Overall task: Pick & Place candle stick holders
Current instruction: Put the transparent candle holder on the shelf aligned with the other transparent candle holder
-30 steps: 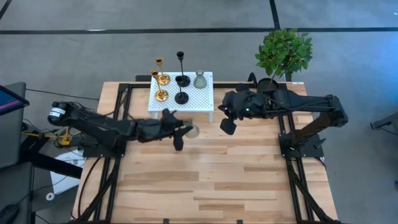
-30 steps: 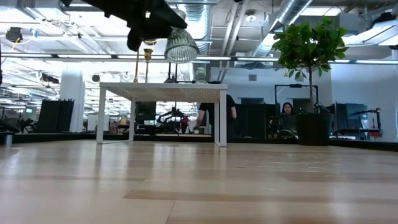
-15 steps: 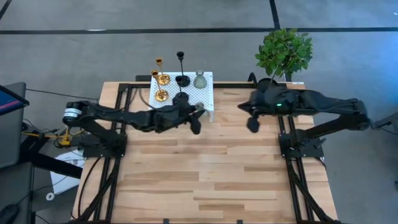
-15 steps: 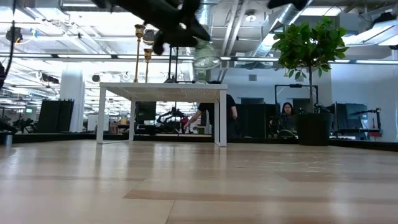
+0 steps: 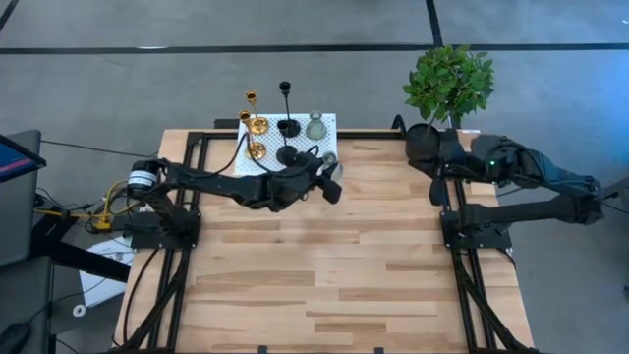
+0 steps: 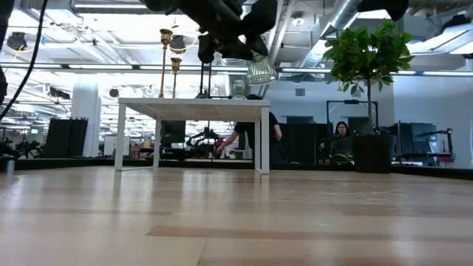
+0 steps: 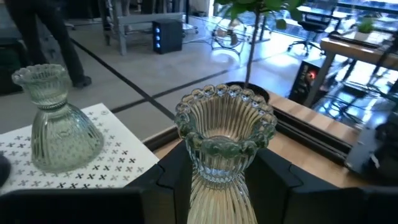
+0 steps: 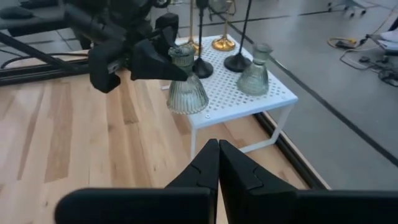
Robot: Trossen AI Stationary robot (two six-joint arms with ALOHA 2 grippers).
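High view: the left hand (image 5: 328,179) is stretched across the wooden table (image 5: 324,285) to the front right corner of the white perforated stand (image 5: 261,160), clamped on a ribbed grey-green holder (image 5: 328,160). The low view shows that holder (image 6: 260,68) hanging in the air, above the level of the stand's top and at its right end. In the left wrist view the dark fingers (image 7: 166,183) grip its narrow neck on both sides, the scalloped rim upward. The second grey-green holder (image 5: 314,127) stands on the stand's far right part, with two black holders (image 5: 287,153) and the gold holders (image 5: 256,149) beside it. The right hand (image 5: 435,187) is drawn back at the table's right edge near the potted plant (image 5: 449,81) — its fingers pressed together, holding nothing.
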